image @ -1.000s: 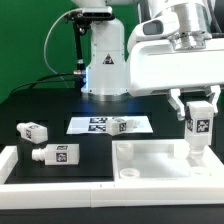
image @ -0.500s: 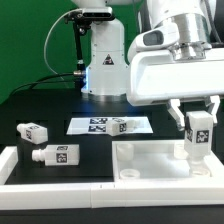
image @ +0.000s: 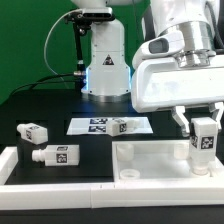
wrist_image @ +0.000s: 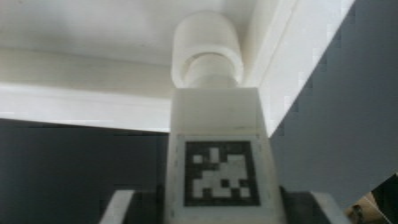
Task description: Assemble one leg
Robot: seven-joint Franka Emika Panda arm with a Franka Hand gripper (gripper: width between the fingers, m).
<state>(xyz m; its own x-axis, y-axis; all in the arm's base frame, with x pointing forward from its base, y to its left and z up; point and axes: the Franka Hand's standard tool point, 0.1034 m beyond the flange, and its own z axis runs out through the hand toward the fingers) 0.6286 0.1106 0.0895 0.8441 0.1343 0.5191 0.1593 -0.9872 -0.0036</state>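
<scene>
My gripper (image: 205,122) is shut on a white leg (image: 205,145) with a marker tag, held upright over the right end of the large white tray-shaped part (image: 150,160). In the wrist view the leg (wrist_image: 219,120) runs between my fingers, and its rounded tip points at the tray's white corner (wrist_image: 329,60). I cannot tell whether the tip touches the tray. Three more legs show in the exterior view: one (image: 34,131) at the left, one (image: 57,154) in front of it, and one (image: 122,125) on the marker board (image: 95,125).
The robot base (image: 105,60) stands at the back centre. A white raised rim (image: 20,165) borders the table at the exterior view's front left. A black cable (image: 50,60) hangs at the back left.
My gripper has moved slightly down with the leg in it. The other legs have not moved.
</scene>
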